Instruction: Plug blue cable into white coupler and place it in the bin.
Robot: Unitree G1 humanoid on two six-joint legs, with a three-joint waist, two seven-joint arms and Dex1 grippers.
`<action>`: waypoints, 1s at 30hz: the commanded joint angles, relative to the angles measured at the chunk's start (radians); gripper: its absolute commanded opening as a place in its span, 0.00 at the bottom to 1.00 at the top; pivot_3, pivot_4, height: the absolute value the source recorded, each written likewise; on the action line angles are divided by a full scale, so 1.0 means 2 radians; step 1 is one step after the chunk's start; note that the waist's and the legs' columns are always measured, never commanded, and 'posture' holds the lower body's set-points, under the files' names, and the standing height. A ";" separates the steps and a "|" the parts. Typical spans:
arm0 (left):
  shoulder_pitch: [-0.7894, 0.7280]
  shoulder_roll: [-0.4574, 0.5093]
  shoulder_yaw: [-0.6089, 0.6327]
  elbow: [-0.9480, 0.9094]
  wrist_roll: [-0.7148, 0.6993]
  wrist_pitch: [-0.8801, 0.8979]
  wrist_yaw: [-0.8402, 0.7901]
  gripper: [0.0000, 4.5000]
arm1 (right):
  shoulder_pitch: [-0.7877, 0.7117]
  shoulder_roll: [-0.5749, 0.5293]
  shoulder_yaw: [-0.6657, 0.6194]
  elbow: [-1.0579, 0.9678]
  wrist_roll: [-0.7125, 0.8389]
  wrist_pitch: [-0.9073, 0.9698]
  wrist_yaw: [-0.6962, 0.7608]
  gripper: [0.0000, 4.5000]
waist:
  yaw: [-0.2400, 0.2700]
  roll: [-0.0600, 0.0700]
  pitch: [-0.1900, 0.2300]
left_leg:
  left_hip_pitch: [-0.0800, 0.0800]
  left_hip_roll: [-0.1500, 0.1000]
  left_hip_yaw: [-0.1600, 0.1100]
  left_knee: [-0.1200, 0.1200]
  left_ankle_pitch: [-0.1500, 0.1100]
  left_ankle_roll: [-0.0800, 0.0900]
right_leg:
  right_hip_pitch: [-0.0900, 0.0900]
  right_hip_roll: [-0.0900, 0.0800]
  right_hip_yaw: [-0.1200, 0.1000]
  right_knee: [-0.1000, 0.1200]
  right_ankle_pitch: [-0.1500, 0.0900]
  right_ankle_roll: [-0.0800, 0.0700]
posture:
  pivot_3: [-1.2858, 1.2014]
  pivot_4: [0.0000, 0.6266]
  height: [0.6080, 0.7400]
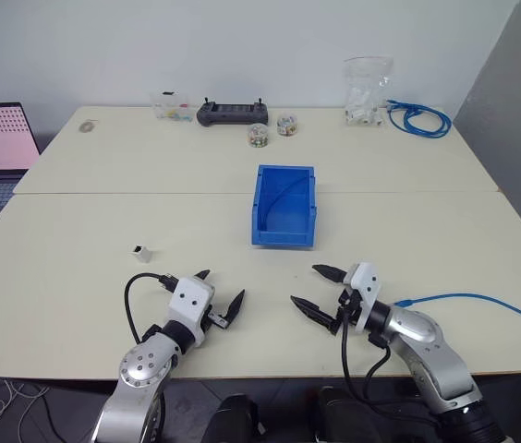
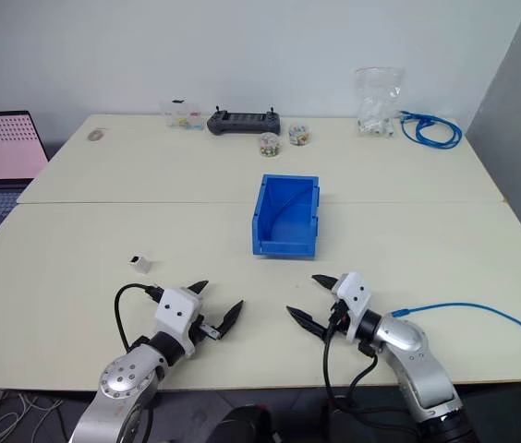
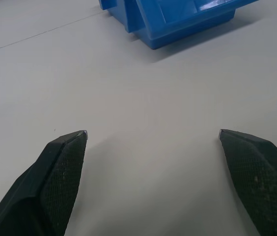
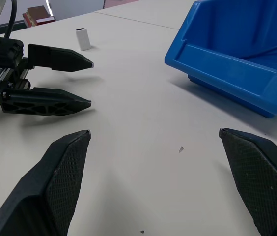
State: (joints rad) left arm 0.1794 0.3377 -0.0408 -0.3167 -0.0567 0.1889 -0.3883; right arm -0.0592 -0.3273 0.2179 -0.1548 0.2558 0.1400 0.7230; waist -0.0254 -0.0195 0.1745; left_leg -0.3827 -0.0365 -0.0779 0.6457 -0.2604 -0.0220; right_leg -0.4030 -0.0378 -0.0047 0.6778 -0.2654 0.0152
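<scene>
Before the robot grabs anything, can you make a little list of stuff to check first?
1. Left tool open and empty: ok.
2. Right tool open and empty: ok.
3. Coupler out in the open on the table, ahead of the left tool: ok. Whether it is upright or its opening faces a handy way: cannot tell.
4. Cable lying loose on the table to the right of the right arm, nothing on top: ok.
5. Cable plugged into coupler: not ok, they lie far apart.
6. Bin open, in the middle of the table: ok. A thin curved line shows inside it; what that is: cannot tell.
</scene>
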 commanded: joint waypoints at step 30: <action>-0.003 0.036 0.041 -0.026 -0.093 -0.044 -0.100 1.00 | -0.013 0.026 0.005 -0.019 0.000 -0.006 -0.007 0.99 | 0.000 0.000 0.000 | 0.000 0.000 0.000 0.000 0.000 0.000 | 0.000 0.000 0.000 0.000 0.000 0.000 | 0.52 0.24 1.00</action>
State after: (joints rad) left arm 0.1863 0.3979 0.0387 -0.3443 -0.2342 0.1334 -0.5637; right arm -0.0795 -0.2740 0.2338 -0.1545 0.2551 0.1407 0.7151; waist -0.0252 -0.0196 0.1746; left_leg -0.3830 -0.0364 -0.0780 0.6457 -0.2603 -0.0220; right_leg -0.4031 -0.0378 -0.0047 0.6774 -0.2654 0.0151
